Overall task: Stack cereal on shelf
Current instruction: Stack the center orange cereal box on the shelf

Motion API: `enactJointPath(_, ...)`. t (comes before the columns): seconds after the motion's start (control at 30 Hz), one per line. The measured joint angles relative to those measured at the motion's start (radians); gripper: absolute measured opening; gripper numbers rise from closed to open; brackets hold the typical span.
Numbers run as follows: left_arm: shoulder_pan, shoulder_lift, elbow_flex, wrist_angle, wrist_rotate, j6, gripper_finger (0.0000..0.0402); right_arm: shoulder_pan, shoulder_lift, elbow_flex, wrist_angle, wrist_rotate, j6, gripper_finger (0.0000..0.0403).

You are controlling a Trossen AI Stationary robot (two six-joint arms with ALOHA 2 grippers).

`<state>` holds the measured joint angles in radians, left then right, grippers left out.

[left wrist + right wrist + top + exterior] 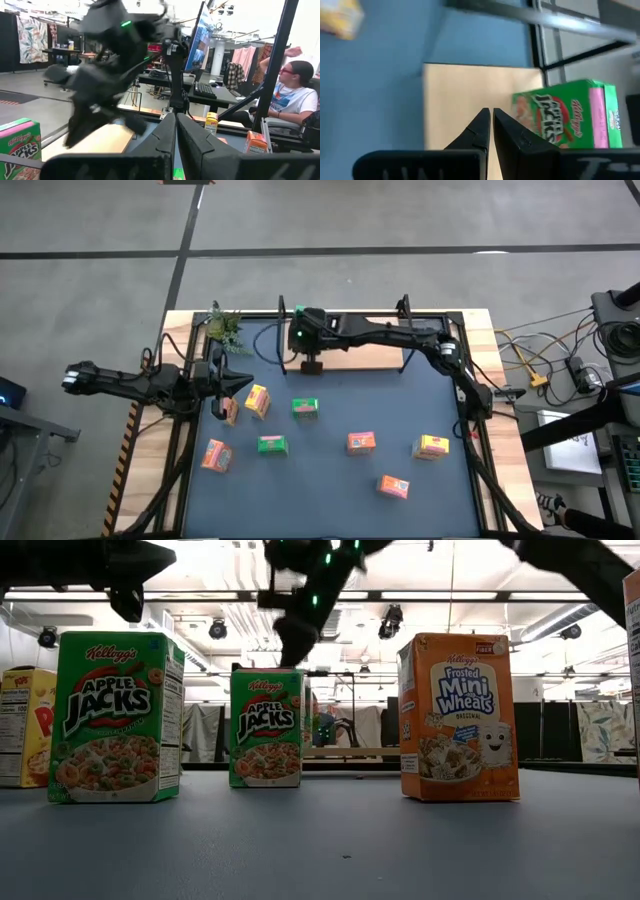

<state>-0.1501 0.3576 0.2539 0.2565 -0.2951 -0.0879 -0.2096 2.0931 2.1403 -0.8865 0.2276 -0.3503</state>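
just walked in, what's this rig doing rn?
It's stacking toy cereal boxes on the shelf. The right gripper hangs over the shelf's board with its jaws shut and empty, and one green box sits on the board right beside it. The left gripper, also shut and empty, is at the mat's far left corner. Eight other boxes are scattered on the mat, not yet shelved.
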Motion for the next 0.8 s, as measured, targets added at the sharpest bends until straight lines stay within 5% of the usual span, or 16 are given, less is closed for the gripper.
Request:
enactJointPath(0.13,0.0,0.0,0.0,-0.001,0.0,0.0,0.0,0.068,-0.054,0.0,-0.117,-0.027,0.05,0.0012)
enactJointPath(0.37,0.0,0.001,0.0,-0.006,0.0,-0.003,0.0,0.183,-0.118,-0.01,-0.302,-0.257,0.2,0.0012)
enactJointPath(0.8,0.0,0.006,0.0,-0.01,0.0,-0.004,0.0,0.453,-0.259,-0.214,-0.359,-0.202,0.428,0.0012)
